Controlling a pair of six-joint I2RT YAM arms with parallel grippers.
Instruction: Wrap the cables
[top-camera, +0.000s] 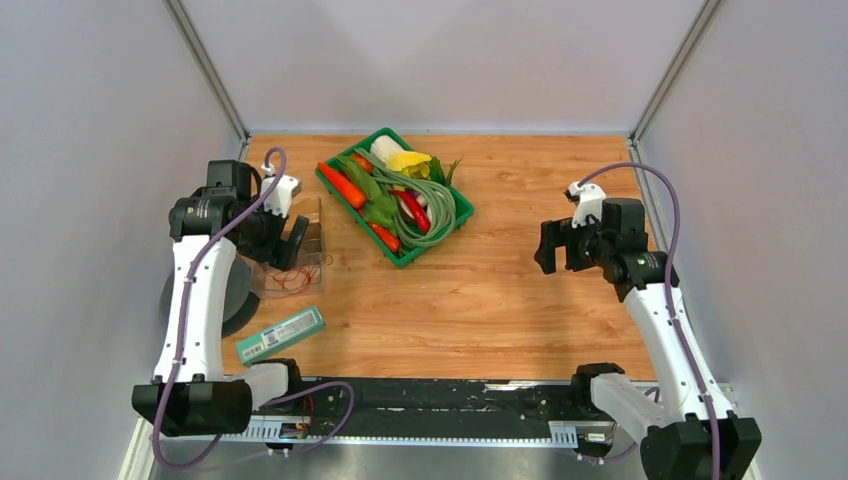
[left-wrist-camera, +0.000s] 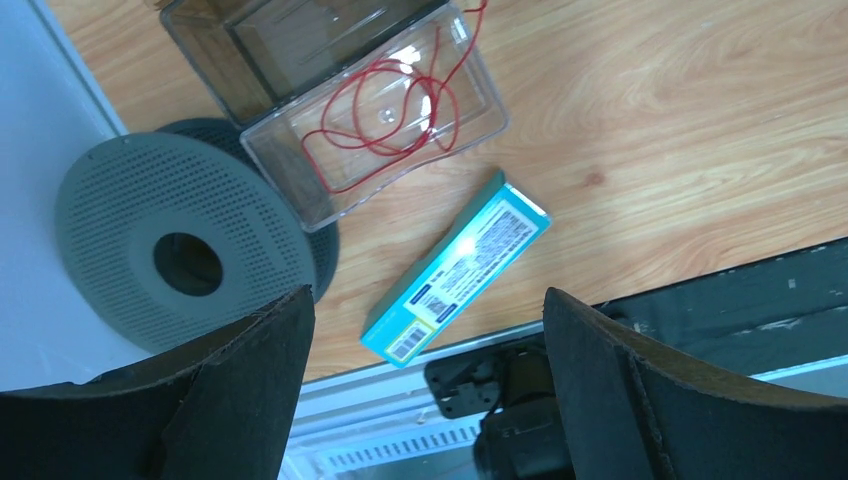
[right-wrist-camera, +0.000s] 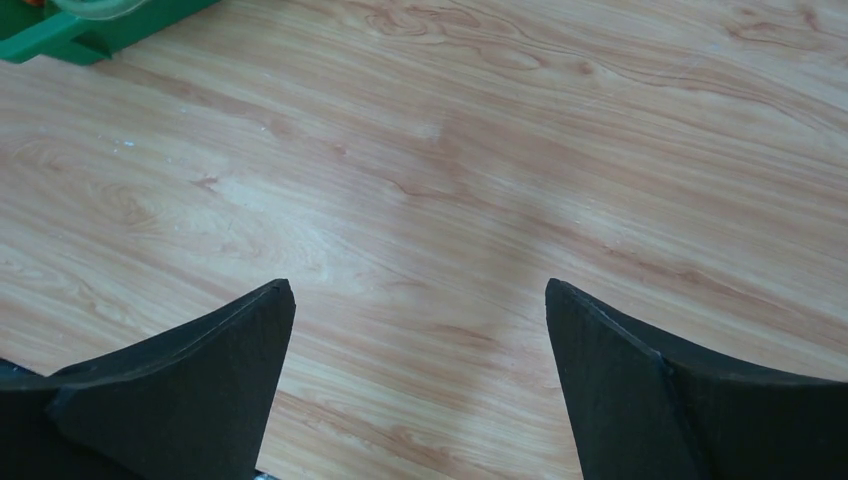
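Note:
The thin red wire lies in loose loops inside a clear plastic box at the left of the table; it also shows in the top view. One end of the wire runs over the box's rim. My left gripper hangs above that box, open and empty, with its fingers wide apart. My right gripper is open and empty over bare wood at the right, its fingers wide apart.
A grey perforated disc with a centre hole lies left of the box. A teal carton lies near the front edge. A green tray of toy vegetables and pale green strands stands at the back middle. Walls close both sides.

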